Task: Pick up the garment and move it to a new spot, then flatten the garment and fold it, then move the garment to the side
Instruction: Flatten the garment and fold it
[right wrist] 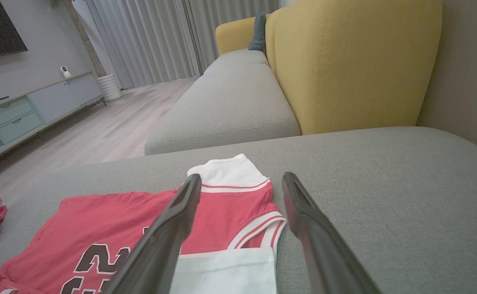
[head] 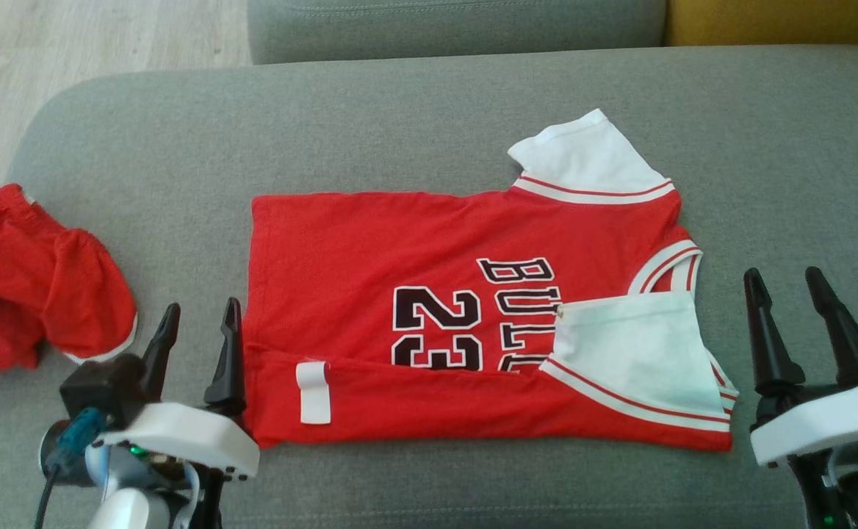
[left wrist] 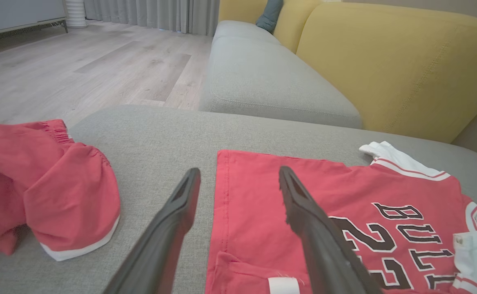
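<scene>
Nearest stand the left gripper [head: 202, 307] and the right gripper [head: 783, 273], each with its two dark fingers spread wide and holding nothing. Between them the red basketball jersey with white sleeves [head: 399, 250] lies on the grey fabric sofa cushion [head: 399, 110], its near long edge [head: 436, 404] turned up over the front. I think this loose flap may fall open, because nothing presses it. The left gripper's inner finger is just beside the hem and could drag it, or catch the crumpled red shorts [head: 32, 286] nearby.
</scene>
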Motion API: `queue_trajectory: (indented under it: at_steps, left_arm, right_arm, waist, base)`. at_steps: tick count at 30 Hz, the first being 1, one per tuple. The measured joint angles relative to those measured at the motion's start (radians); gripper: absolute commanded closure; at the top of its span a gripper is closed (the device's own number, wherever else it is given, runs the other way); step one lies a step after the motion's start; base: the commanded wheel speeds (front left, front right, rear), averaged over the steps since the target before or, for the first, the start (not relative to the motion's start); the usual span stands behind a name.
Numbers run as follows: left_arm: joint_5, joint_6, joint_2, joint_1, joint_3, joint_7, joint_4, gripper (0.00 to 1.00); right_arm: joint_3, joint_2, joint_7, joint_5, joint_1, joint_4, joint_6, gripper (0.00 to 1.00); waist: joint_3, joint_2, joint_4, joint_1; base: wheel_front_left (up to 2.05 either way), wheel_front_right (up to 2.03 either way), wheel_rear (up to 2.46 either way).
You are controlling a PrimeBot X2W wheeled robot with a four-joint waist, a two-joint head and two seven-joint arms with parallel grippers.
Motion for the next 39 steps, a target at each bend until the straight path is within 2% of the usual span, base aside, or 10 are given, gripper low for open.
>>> queue_trajectory:
  at_steps: [10, 13, 17, 26, 31, 36, 37, 39]
  left_arm:
    - [0.009, -0.003, 0.007, -0.032, -0.009, -0.002, 0.027, 0.00]
    - [0.007, -0.032, 0.007, -0.122, -0.011, 0.002, 0.086, 0.00]
    - [-0.031, -0.074, -0.002, -0.298, -0.008, 0.021, 0.226, 0.00]
    - [-0.085, -0.156, -0.042, -0.658, -0.002, 0.042, 0.681, 0.00]
    - [-0.107, -0.185, -0.041, -0.751, 0.022, 0.042, 0.889, 0.00]
    - [-0.123, -0.229, -0.042, -0.822, 0.021, 0.044, 1.005, 0.00]
    - [-0.123, -0.234, -0.042, -0.836, 0.019, 0.051, 1.023, 0.13]
    - [-0.123, -0.245, -0.041, -0.855, 0.010, 0.057, 1.055, 0.54]
  right_arm:
    - [0.001, 0.000, 0.000, 0.000, -0.001, 0.006, 0.000, 0.00]
    - [0.002, 0.000, 0.000, 0.004, -0.011, 0.005, 0.000, 0.00]
    - [0.020, 0.000, 0.001, 0.005, -0.064, 0.002, 0.000, 0.00]
    - [0.058, 0.000, -0.004, 0.015, -0.138, 0.024, 0.000, 0.00]
    - [0.071, 0.000, -0.019, 0.026, -0.161, 0.051, 0.000, 0.00]
    - [0.071, 0.000, -0.028, 0.031, -0.161, 0.075, 0.000, 0.00]
    - [0.071, 0.000, -0.028, 0.033, -0.161, 0.078, 0.000, 0.00]
    - [0.070, 0.000, -0.028, 0.040, -0.162, 0.084, 0.000, 0.00]
  waist:
    - [0.028, 0.0000, -0.002, 0.0000]
    - [0.057, 0.0000, -0.001, 0.0000]
    - [0.112, 0.0000, -0.003, 0.0000]
    - [0.241, 0.0000, -0.025, 0.0003]
    - [0.277, 0.0000, -0.057, 0.0002]
    - [0.289, 0.0000, -0.069, 0.0000]
    - [0.289, 0.0000, -0.068, 0.0001]
    - [0.290, 0.0000, -0.067, 0.0000]
  base:
    - [0.00, 0.00, 0.00]
    - [0.00, 0.00, 0.00]
    - [0.00, 0.00, 0.00]
    - [0.00, 0.00, 0.00]
    - [0.00, 0.00, 0.00]
    - [0.00, 0.00, 0.00]
    - [0.00, 0.00, 0.00]
    - [0.00, 0.00, 0.00]
